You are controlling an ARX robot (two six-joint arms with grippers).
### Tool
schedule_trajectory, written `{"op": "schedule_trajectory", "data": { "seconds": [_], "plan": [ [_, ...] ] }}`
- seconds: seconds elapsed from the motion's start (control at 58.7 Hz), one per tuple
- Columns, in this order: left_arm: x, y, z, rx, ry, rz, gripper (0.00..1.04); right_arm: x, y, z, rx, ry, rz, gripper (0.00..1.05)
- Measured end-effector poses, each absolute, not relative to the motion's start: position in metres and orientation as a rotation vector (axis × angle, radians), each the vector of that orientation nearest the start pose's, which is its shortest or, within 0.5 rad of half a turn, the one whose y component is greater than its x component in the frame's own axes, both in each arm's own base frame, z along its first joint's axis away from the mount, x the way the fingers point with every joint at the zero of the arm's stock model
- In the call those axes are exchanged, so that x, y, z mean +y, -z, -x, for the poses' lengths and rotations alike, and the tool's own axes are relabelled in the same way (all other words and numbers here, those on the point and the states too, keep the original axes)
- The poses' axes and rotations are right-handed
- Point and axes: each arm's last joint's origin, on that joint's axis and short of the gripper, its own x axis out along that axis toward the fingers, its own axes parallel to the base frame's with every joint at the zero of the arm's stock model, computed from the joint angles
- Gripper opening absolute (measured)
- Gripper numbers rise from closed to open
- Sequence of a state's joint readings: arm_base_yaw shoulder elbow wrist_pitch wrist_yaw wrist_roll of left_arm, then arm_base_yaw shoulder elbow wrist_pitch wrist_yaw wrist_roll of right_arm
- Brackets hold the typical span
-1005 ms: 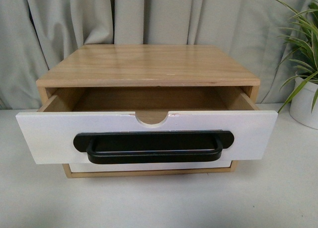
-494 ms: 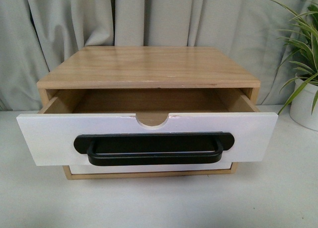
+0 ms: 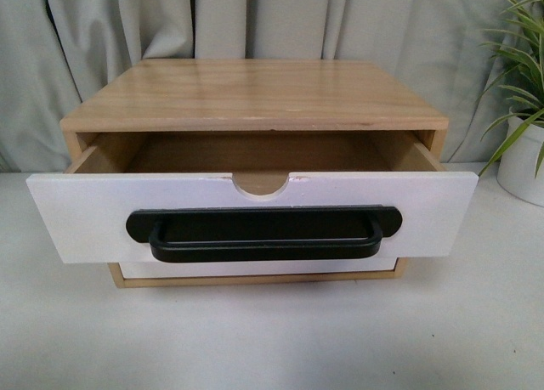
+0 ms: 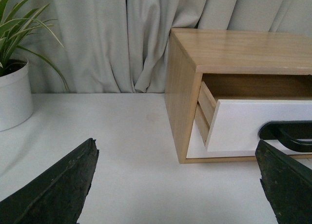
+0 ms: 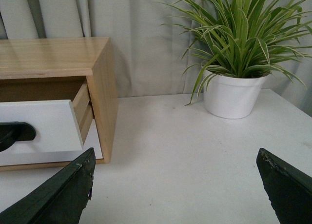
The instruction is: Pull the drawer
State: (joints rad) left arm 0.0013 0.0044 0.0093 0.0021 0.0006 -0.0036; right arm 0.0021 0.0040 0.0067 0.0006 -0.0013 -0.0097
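Observation:
The drawer [image 3: 76,216], white-fronted with a long black bar handle [image 3: 265,233] and a half-round notch [image 3: 261,184] in its top edge, stands pulled out of the wooden cabinet [image 3: 255,97]. Its inside looks bare. Neither gripper shows in the front view. My left gripper [image 4: 178,185] is open over the white table, off the cabinet's left side, with the drawer [image 4: 243,126] ahead. My right gripper [image 5: 178,185] is open off the cabinet's right side, the drawer front [image 5: 44,129] beyond one fingertip [image 5: 63,194]. Both grippers hold nothing.
Below the pulled drawer sits a plain white drawer front [image 3: 255,269] without a handle. A potted plant in a white pot [image 3: 520,165] stands right of the cabinet, another pot [image 4: 13,102] on the left. Grey curtains [image 3: 255,20] hang behind. The white table [image 3: 272,339] runs forward.
The cabinet and drawer sit slightly higher in the front view than a second ago, as if the camera tilted a little. The drawer stays out by about the same amount.

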Motion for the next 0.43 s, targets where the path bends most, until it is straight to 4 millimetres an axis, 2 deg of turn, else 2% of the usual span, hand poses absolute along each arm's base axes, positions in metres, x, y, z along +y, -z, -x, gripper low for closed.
{"op": "schedule_trajectory", "data": {
  "seconds": [0.426],
  "plan": [
    [0.0001,-0.1666,-0.0974,-0.007,-0.001,0.004,0.98,0.0002,-0.1655,-0.0975,-0.003,-0.003,0.01,0.96]
  ]
}}
